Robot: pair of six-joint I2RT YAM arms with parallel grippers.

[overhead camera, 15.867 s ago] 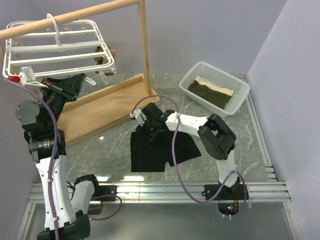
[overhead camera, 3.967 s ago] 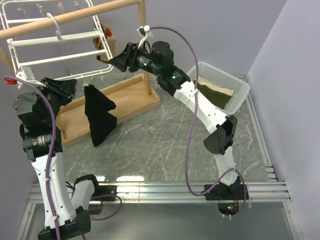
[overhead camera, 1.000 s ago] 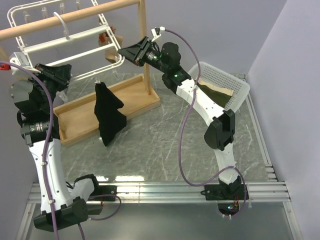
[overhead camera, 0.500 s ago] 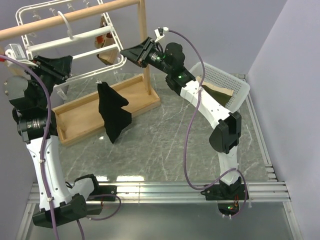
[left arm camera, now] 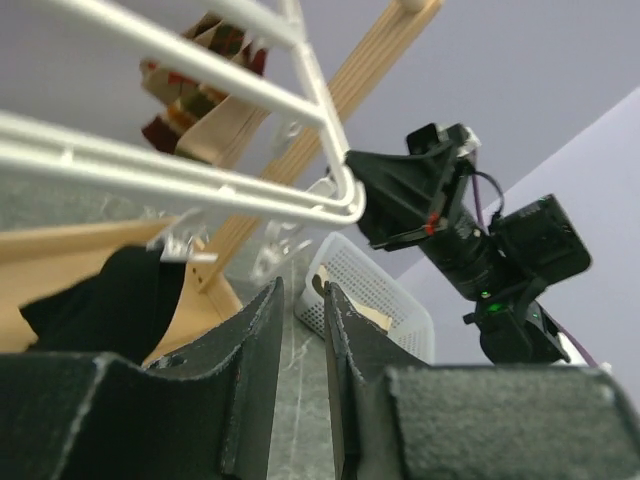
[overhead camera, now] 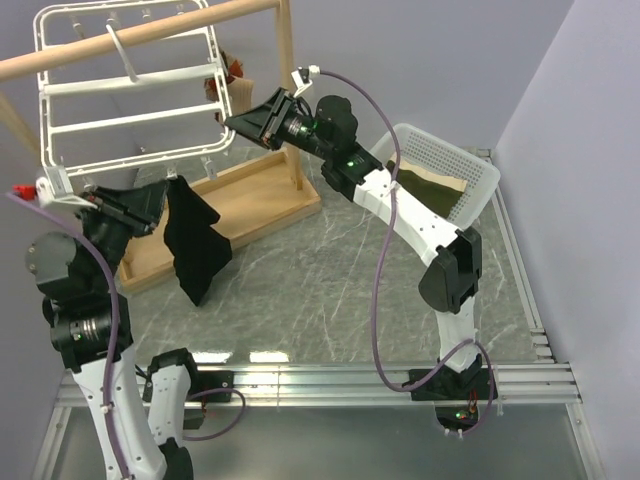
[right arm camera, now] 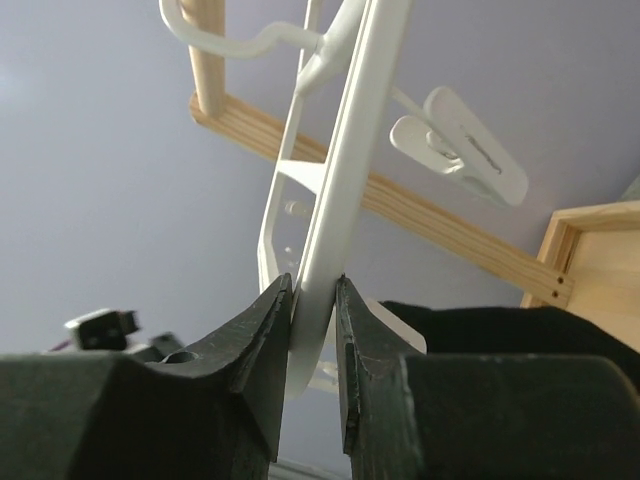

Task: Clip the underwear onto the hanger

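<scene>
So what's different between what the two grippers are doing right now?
The right gripper is clamped on the edge bar of the white hanger, while the left gripper is nearly closed with nothing between its fingers. The right gripper reaches high up beside the wooden post; the left gripper sits about as high, next to the black underwear hanging from a clip. Both point toward the hanger.

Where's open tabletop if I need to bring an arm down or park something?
Bare marble runs between the wooden stand base and the near rail, left of the right arm's column. A strip lies in front of the basket. It's crowded at back left: hanger, hanging underwear, and both tools, left and right.
</scene>
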